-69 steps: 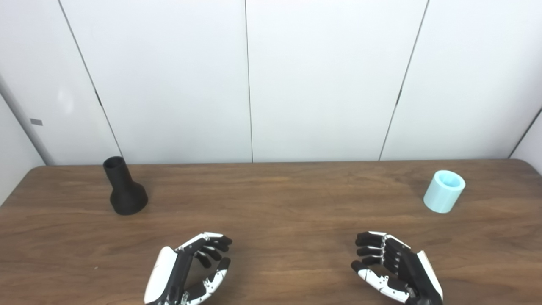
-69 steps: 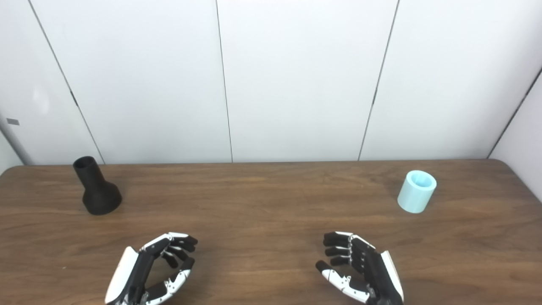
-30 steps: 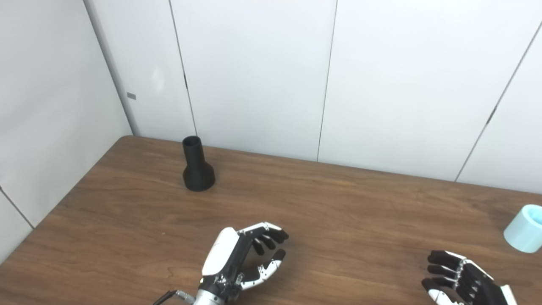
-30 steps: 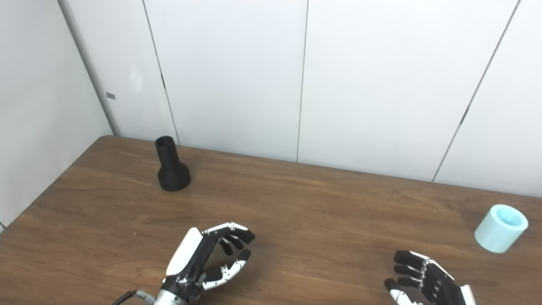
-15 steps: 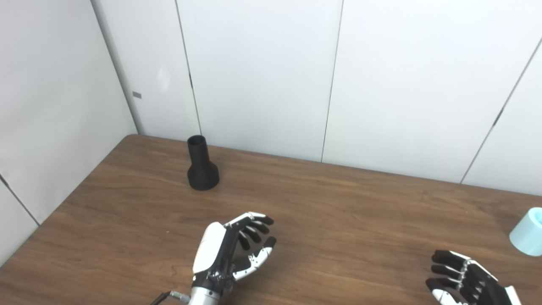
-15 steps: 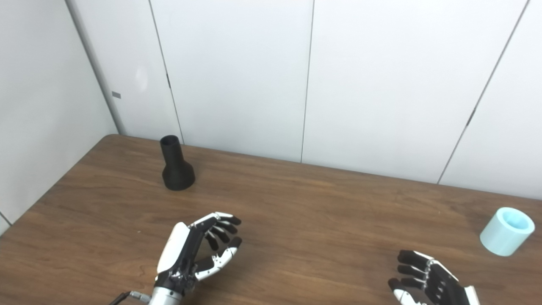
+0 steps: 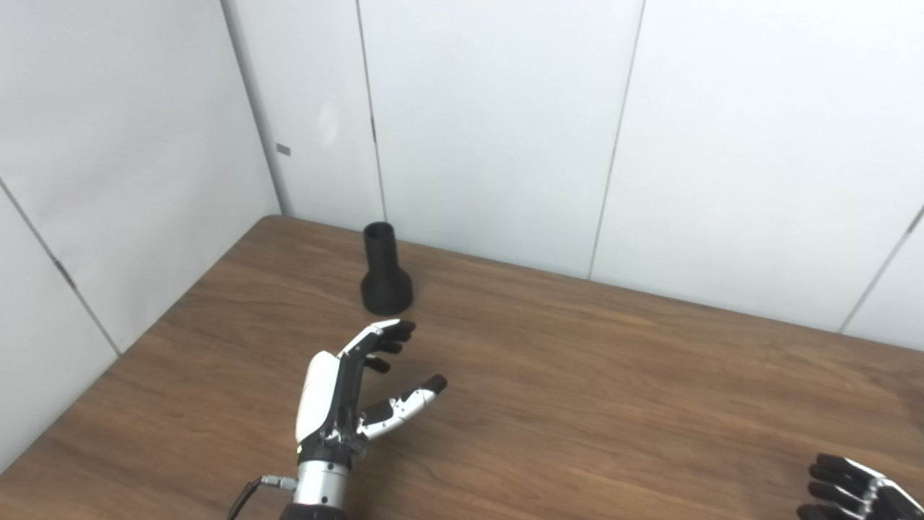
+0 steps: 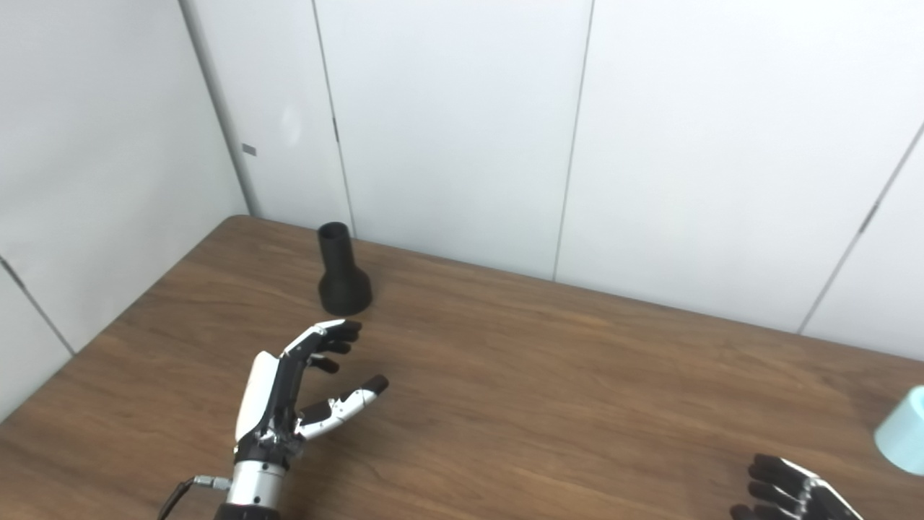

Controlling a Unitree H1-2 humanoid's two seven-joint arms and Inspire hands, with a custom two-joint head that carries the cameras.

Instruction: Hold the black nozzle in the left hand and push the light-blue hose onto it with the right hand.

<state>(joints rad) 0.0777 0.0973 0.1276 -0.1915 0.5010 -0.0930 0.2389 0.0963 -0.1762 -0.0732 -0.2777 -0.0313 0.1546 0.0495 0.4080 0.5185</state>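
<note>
Reaching across the wooden table [image 7: 577, 375], left hand [image 7: 346, 393] sits lower left of centre, fingers and thumb spread, empty, tips just short of the upright black nozzle [image 7: 385, 271] above it. Light-blue hose [image 8: 902, 432] clipped at right edge; right hand [image 8: 790, 495] at lower right corner, mostly cropped, fingers apparently curled, state unclear.

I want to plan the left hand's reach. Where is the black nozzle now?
The black nozzle stands upright on the table at its far left, near the wall, just beyond the fingertips of the open left hand.
</note>
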